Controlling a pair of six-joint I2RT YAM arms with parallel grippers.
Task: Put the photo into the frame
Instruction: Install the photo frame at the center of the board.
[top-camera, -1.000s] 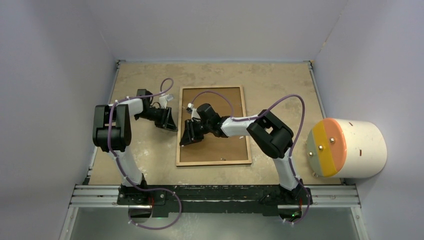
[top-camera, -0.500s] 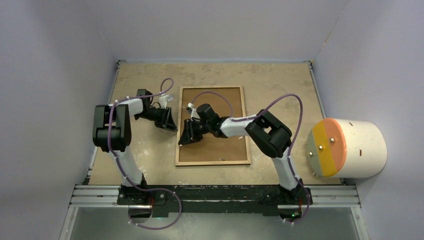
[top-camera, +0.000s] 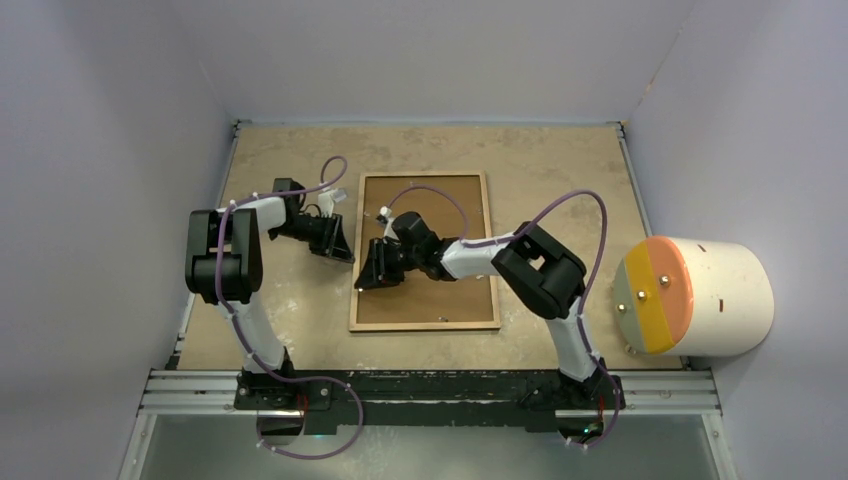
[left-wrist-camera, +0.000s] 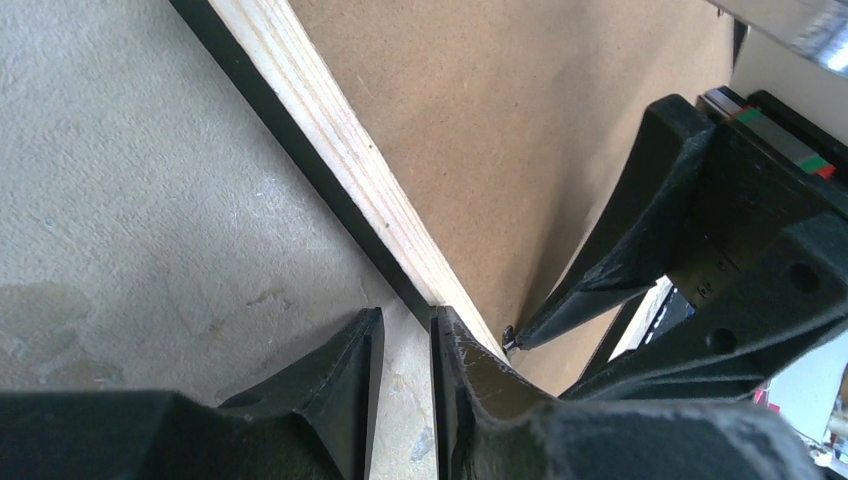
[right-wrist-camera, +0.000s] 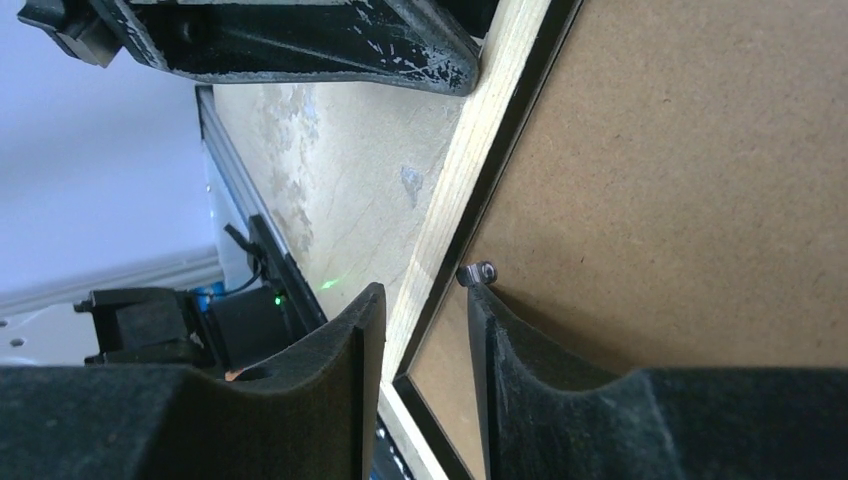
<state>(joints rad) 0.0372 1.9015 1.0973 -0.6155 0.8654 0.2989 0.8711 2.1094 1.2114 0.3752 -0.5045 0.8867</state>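
Seeing right gripper (right-wrist-camera: 425, 295) astride the frame (top-camera: 430, 326) rim, pinch unclear, left gripper (left-wrist-camera: 405, 315) barely parted beside it, I fear a finger snagging the metal tab (right-wrist-camera: 478, 272).

Mottled beige worktop (top-camera: 560, 160), scuffed and stained in patches, the frame (top-camera: 420, 326) lying flat near its middle, light wood back upward, plain brown backing board (top-camera: 460, 290) inside the rim, white drum (top-camera: 720, 295) at the right edge
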